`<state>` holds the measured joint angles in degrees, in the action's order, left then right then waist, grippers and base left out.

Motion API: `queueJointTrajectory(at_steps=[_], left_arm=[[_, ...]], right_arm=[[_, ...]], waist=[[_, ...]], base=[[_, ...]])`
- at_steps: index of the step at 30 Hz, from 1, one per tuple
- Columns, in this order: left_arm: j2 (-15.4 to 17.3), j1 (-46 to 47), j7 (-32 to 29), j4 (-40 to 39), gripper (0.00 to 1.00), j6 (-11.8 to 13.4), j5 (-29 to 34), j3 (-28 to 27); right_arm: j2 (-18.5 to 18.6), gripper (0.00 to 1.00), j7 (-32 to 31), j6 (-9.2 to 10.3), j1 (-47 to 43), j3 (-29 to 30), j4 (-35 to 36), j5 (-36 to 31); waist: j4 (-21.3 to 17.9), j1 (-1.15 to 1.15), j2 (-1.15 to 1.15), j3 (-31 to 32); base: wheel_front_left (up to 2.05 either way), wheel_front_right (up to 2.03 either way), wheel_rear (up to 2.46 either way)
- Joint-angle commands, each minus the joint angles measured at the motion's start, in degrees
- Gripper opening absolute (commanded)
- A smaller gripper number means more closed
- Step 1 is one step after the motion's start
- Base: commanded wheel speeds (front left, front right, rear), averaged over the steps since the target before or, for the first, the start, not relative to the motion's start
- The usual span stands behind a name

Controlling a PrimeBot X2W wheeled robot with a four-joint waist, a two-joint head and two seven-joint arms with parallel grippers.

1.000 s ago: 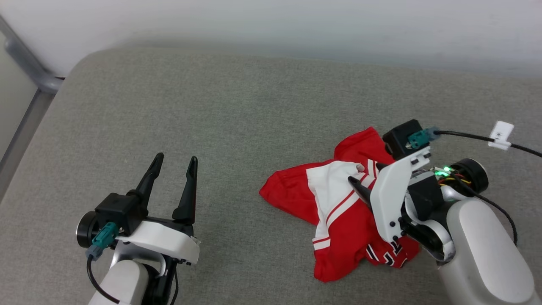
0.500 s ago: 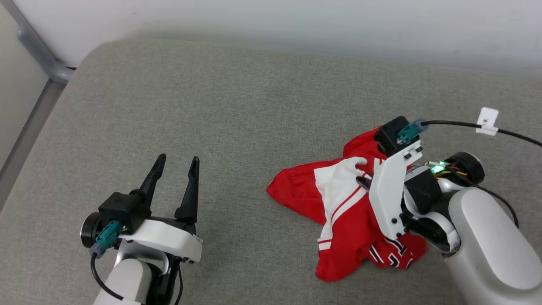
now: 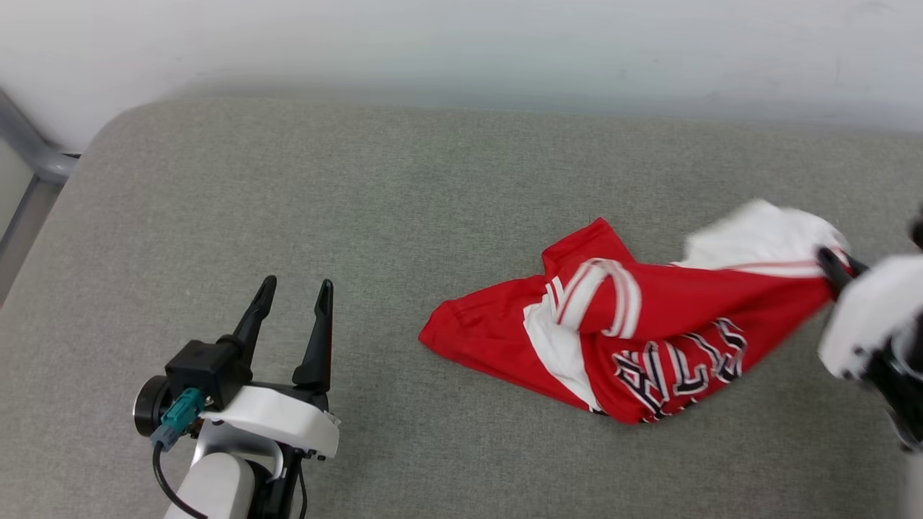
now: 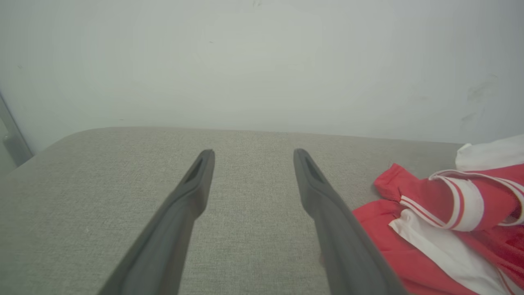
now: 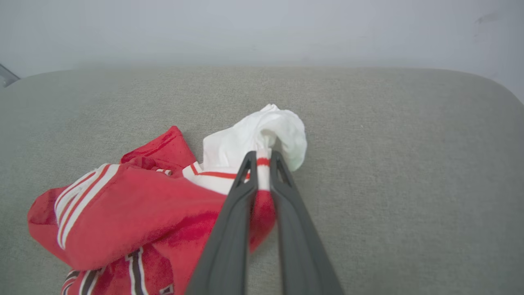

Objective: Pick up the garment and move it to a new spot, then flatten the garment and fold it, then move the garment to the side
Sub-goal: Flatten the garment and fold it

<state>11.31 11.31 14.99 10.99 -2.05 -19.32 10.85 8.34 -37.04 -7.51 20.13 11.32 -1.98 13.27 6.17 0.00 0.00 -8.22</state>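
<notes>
Here's the garment (image 3: pixel 670 303), crumpled on the grey cushion (image 3: pixel 360 216), right of centre: a red jersey with white sleeves and red-and-white striped trim. Its left end rests on the cushion. The right end stretches taut to the right, with a white sleeve bunched up there, pinched between the fingers of the right gripper (image 5: pixel 262 157). Black-and-white outlined lettering shows along the near side, creased and tilted. A striped band loops across the middle, and a red corner points toward the far side.

Right gripper (image 5: pixel 262 157) clamped garment (image 3: pixel 649 317), stretching it out.
</notes>
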Motion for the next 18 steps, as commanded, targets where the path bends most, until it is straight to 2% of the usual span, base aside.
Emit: queueJointTrajectory(at_steps=[1, 3, 4, 5, 6, 7, 11, 12, 13, 14, 16, 18], left_arm=[[-0.2, -0.5, 0.3, 0.2, 1.0, -0.3, 0.4, -0.2], [-0.1, -0.7, 0.3, 0.2, 1.0, -0.3, 0.5, -0.5], [-0.1, -0.7, 0.3, 0.2, 1.0, -0.3, 0.5, -0.5], [0.1, -0.8, 0.3, 0.4, 1.0, -0.3, 0.5, -0.8], [0.1, -0.8, 0.3, 0.4, 1.0, -0.3, 0.5, -0.8], [0.4, -0.7, 0.3, 0.4, 1.0, -0.4, 0.5, -1.1], [0.5, -0.9, 0.3, 0.4, 1.0, -0.3, 0.6, -1.4], [0.6, -1.0, 0.3, 0.4, 1.0, -0.2, 0.6, -1.4], [0.6, -1.1, 0.3, 0.4, 1.0, -0.2, 0.6, -1.5], [0.6, -1.3, 0.3, 0.5, 1.0, -0.1, 0.6, -1.5], [0.6, -1.4, 0.3, 0.6, 1.0, -0.1, 0.5, -1.6], [0.5, -1.6, 0.3, 0.8, 1.0, 0.0, 0.6, -1.5]], right_arm=[[-1.3, 0.0, 0.7, 0.04, -2.7, 3.7, 0.7, -0.8], [-2.9, 0.0, 1.9, 0.04, -5.9, 9.6, 1.5, -1.6], [-2.9, 0.0, 1.9, 0.04, -5.9, 9.6, 1.5, -1.6], [-4.3, 0.0, 2.5, 0.04, -9.4, 14.4, 1.8, -2.1], [-4.3, 0.0, 2.5, 0.04, -9.4, 14.4, 1.8, -2.1], [-5.0, 0.0, 3.9, 0.04, -12.6, 18.5, 1.2, -2.5], [-5.5, 0.0, 6.9, 0.03, -17.3, 22.9, -3.5, -0.6], [-5.5, 0.11, 7.9, 0.04, -17.9, 23.1, -5.3, 0.5], [-5.5, 0.47, 9.2, 0.04, -18.2, 23.1, -7.1, 1.4], [-5.4, 1.0, 10.8, 0.04, -18.4, 23.0, -8.6, 2.0], [-5.3, 1.0, 13.2, 0.04, -18.2, 23.3, -9.8, 2.5], [-5.4, 1.0, 18.2, 0.03, -17.5, 23.2, -11.7, 3.0]], waist=[[-0.4, 0.0, 0.0, 0.1], [-0.7, 0.0, 0.0, 0.1], [-0.7, 0.0, 0.0, 0.1], [-0.9, 0.0, 0.0, 0.2], [-0.9, 0.0, 0.0, 0.2], [-1.0, 0.0, 0.0, 0.2], [-1.1, 0.0, 0.0, 0.2], [-1.2, 0.0, 0.0, 0.3], [-1.2, 0.0, 0.0, 0.4], [-1.2, 0.0, 0.0, 0.5], [-1.2, 0.0, 0.0, 0.6], [-1.2, 0.0, 0.0, 1.1]], base=[[0.0, 0.0, 0.0], [0.0, 0.0, 0.0], [0.0, 0.0, 0.0], [0.0, 0.0, 0.0], [0.0, 0.0, 0.0], [0.0, 0.0, 0.0], [0.0, 0.0, 0.0], [0.0, 0.0, 0.0], [0.0, 0.0, 0.0], [0.0, 0.0, 0.0], [0.0, 0.0, 0.0], [0.0, 0.0, 0.0]])
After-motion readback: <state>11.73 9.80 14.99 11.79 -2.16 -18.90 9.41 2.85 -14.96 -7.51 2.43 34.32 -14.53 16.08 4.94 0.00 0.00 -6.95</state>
